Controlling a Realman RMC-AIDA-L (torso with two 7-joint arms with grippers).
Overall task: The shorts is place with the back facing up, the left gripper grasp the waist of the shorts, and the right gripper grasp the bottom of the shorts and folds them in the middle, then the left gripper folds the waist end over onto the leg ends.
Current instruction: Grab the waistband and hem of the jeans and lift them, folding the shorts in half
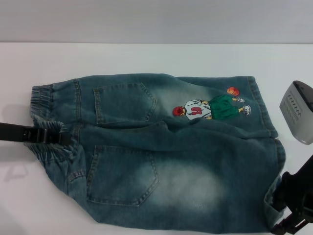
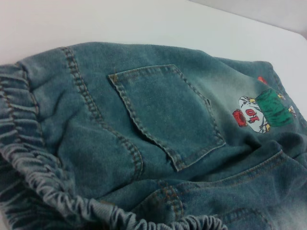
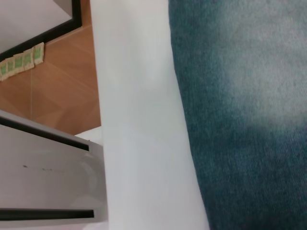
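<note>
At the waist (image 1: pixel 46 128), my left gripper (image 1: pixel 62 137) looks pinched on the band. The right gripper (image 1: pixel 288 226) sits beside the shorts (image 1: pixel 161 156), claw unclear; next, seize the bottom of the shorts (image 1: pixel 274 196).

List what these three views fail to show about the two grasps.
- Left gripper: fingertips buried in the waist folds, head view; absent from its wrist view.
- Right gripper: cut by the head view's corner at the shorts hem; its wrist view shows only denim, table, floor and a white cabinet.
</note>
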